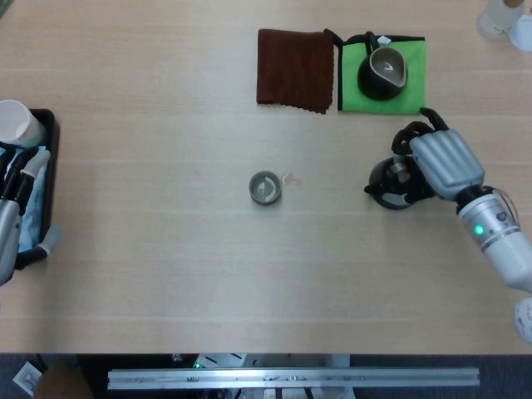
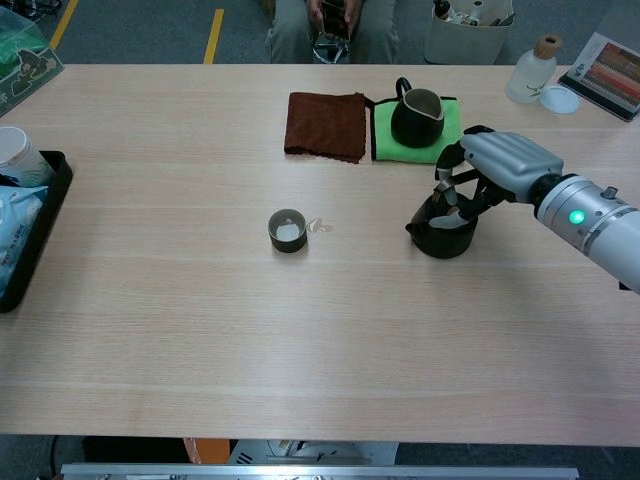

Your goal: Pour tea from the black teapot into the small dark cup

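The black teapot [image 2: 440, 232] stands upright on the table [image 2: 320, 330], right of centre, its spout turned toward the small dark cup [image 2: 287, 230]. The right hand [image 2: 497, 165] is positioned over the teapot with fingers [image 2: 447, 178] curled down around its upper part; whether a firm grip is established cannot be told. The cup is located near the table centre, well apart from the teapot, and a pale content is seen inside it. A dark pitcher [image 2: 416, 117] is placed on a green cloth [image 2: 447, 120], beside a brown cloth [image 2: 325, 125]. The left hand [image 1: 10, 229] is seen at the table's left edge by a black tray [image 2: 30, 245]; its state cannot be told.
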